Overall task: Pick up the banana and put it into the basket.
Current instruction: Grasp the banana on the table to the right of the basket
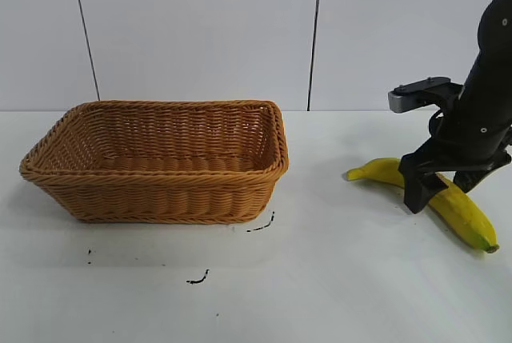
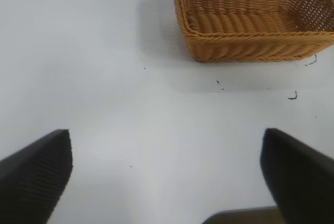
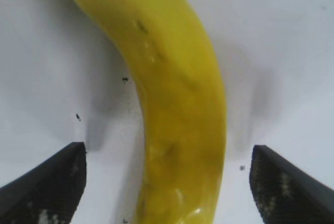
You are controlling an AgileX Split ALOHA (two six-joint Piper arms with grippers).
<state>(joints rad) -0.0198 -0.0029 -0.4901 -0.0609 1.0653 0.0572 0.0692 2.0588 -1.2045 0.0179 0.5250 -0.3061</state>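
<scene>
The yellow banana (image 1: 468, 213) lies flat on the white table at the right, greenish tip away from the basket. My right gripper (image 1: 442, 189) is low over its middle, open, one finger on each side with a gap to the peel. In the right wrist view the banana (image 3: 180, 98) runs between the two dark fingers (image 3: 52, 182). The light brown wicker basket (image 1: 156, 191) stands at the left and holds nothing. My left gripper (image 2: 167, 177) is open and holds nothing, above bare table; the basket (image 2: 250, 46) shows farther off in its view.
The white table (image 1: 336, 279) has small black marks (image 1: 198, 279) in front of the basket. A pale panelled wall stands behind. A stretch of bare table separates the basket from the banana.
</scene>
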